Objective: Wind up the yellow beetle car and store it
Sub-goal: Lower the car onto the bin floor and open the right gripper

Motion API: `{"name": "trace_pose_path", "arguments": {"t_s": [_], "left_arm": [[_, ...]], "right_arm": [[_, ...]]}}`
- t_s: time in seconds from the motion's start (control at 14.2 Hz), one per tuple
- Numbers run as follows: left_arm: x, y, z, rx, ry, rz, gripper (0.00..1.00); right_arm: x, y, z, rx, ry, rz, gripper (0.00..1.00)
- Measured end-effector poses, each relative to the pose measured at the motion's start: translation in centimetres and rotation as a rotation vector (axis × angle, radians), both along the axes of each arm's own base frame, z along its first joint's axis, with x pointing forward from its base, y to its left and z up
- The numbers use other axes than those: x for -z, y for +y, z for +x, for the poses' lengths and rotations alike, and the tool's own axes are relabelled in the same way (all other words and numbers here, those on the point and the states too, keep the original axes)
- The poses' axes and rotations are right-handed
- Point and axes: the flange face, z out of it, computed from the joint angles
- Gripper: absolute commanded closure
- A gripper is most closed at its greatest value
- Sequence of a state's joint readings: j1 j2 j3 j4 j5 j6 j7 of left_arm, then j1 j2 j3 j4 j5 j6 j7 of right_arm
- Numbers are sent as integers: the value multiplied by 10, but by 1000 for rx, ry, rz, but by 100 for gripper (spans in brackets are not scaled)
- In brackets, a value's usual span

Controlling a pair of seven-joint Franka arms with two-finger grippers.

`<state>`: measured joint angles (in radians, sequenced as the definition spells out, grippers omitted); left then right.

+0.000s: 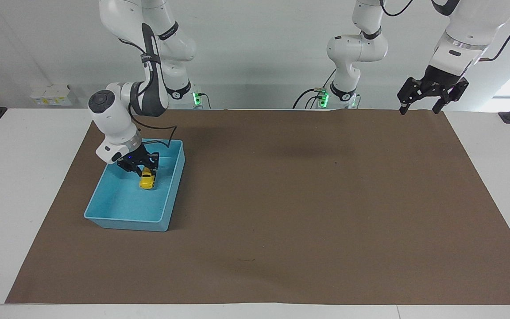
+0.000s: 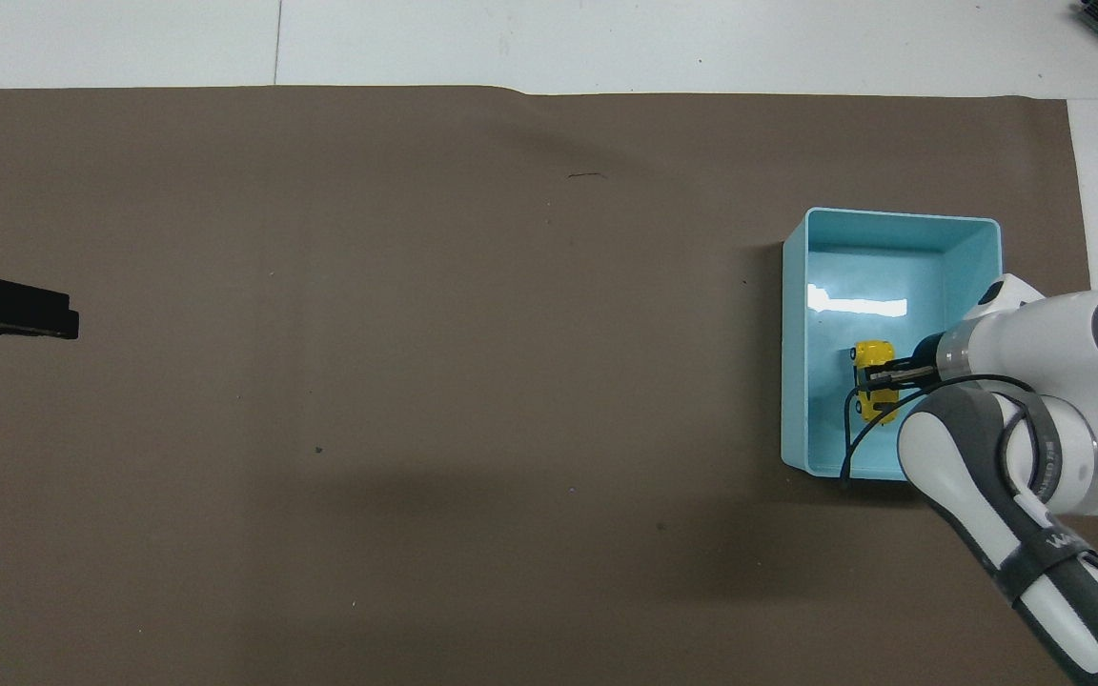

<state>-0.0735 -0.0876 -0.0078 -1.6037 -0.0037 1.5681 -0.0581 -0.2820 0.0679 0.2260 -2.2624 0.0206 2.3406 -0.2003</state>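
My right gripper (image 1: 145, 168) is clamped tight on the yellow beetle car (image 1: 147, 180), holding it down inside the light-blue bin (image 1: 126, 220), in the part of the bin nearer the robots. I can't tell whether the wheels touch the bin floor, so I would ease down until they do, keep the car level, then part the fingers just enough to let go and lift straight up, clear of the bin wall. A sideways pull could tip the car or drag the bin along the brown mat (image 1: 308, 199). My left gripper (image 1: 419, 107) waits high over the mat's left side, well apart from the bin, jaws wide and holding nothing.
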Motion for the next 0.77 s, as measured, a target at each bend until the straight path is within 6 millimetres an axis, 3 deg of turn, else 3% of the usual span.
{"name": "trace_pose_path", "arguments": {"t_s": [0.21,0.49,0.56,0.7,0.77], "left_arm": [[0,0,0,0,0,0,0],[0,0,0,0,0,0,0],[0,0,0,0,0,0,0],[0,0,0,0,0,0,0],[0,0,0,0,0,0,0]], "right_arm": [[-2,2,-1,-4,-7,-2,85],[-2,3,-2,-5,-7,-2,85],[-2,3,-2,-6,-6,-2,77],[0,3,-4,-6,-2,-2,0],[1,3,-4,-6,-3,-2,0]]}}
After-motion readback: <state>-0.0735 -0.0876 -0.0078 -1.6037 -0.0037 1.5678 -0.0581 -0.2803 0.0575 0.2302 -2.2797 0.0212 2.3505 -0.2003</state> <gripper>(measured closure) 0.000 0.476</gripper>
